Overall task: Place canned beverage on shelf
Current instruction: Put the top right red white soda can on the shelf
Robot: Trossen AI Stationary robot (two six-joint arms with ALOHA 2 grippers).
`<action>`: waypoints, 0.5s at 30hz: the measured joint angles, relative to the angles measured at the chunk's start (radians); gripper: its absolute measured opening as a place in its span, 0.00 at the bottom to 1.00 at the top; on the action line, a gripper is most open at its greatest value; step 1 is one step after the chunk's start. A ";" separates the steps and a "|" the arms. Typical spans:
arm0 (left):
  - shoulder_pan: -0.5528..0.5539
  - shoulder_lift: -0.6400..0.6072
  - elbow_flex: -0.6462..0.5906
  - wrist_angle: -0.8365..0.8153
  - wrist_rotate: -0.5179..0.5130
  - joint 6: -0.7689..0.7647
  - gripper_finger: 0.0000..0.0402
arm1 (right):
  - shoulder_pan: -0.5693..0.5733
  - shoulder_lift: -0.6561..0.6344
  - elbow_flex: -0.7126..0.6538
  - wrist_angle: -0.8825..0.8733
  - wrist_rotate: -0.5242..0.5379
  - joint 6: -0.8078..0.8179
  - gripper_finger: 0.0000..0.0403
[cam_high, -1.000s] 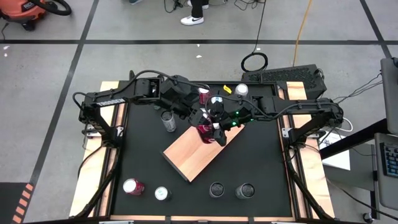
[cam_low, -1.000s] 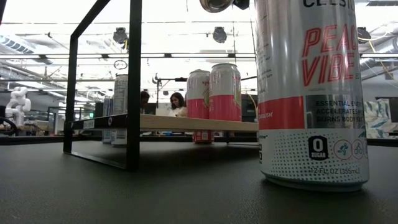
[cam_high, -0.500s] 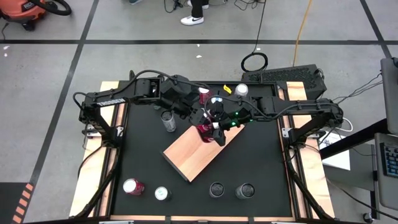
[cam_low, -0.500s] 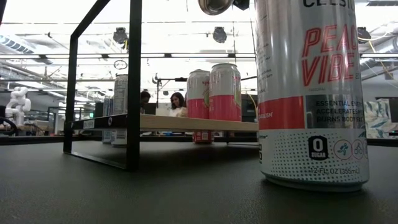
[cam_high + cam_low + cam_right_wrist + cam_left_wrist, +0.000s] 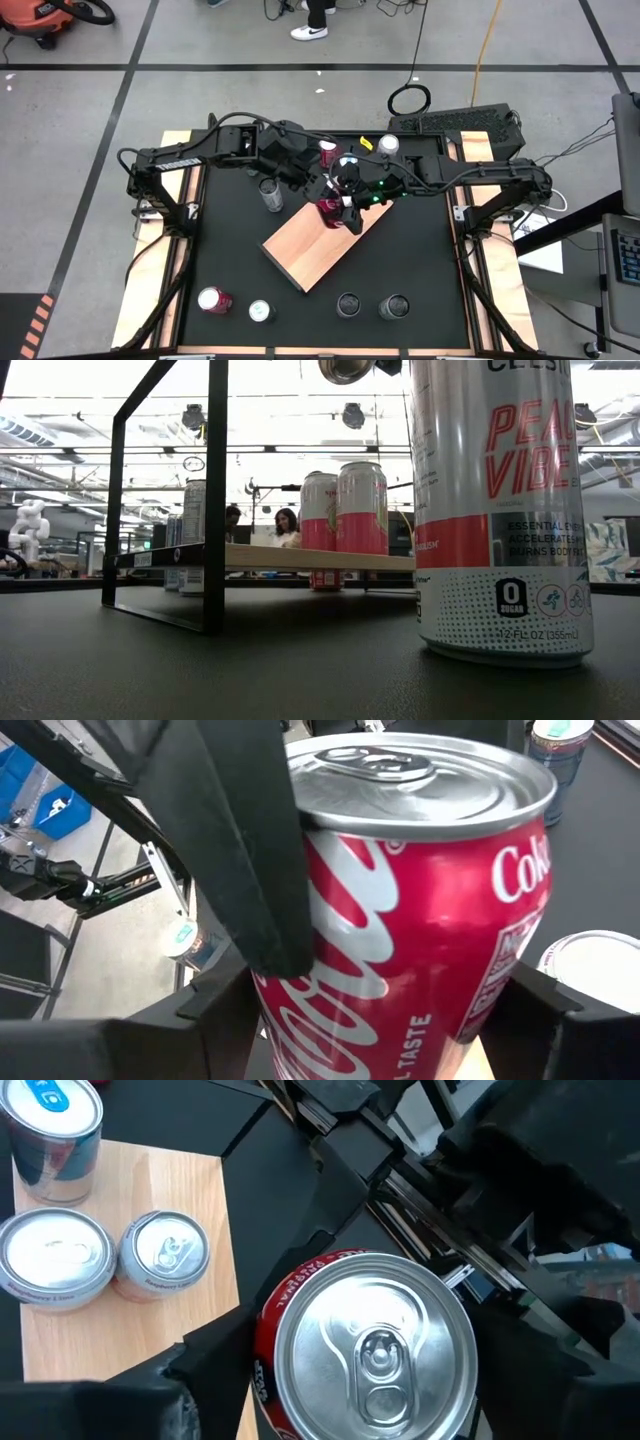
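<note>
Looking straight down, we find both arms meeting over the far end of the flat light-brown wooden shelf (image 5: pixel 318 243) with its thin black edge. The right gripper (image 5: pixel 345 196) is clamped on a red aluminium cola can (image 5: pixel 410 910): its wrist view shows a dark finger (image 5: pixel 240 840) pressed across the can's side and another at the opposite edge, with the can upright and filling the space between them. The left gripper (image 5: pixel 318 188) sits just beside the right one, and its wrist view looks down on the silver top of that same red can (image 5: pixel 365 1345), its fingers (image 5: pixel 215 1365) spread to either side of the can; we cannot tell whether they touch it.

Beyond the left gripper, two pink-and-silver cans (image 5: pixel 105 1258) stand touching each other on the wood, with a blue-topped can (image 5: pixel 50 1125) near them on the board. From table height, the same pink pair (image 5: pixel 345 508) stands upright on the board, and a tall white-and-coral can (image 5: pixel 500 510) stands close to the camera on the black tabletop (image 5: pixel 250 670).
</note>
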 joint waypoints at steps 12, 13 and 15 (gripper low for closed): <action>0.003 0.000 0.000 0.005 0.001 0.004 0.70 | 0.000 0.000 0.001 -0.007 0.002 0.016 0.78; 0.003 0.001 0.000 0.005 0.001 0.003 0.70 | 0.000 0.000 0.003 -0.008 0.004 0.019 0.80; 0.002 0.003 0.000 0.005 0.003 0.006 0.70 | -0.001 -0.002 0.004 -0.023 0.006 0.027 0.83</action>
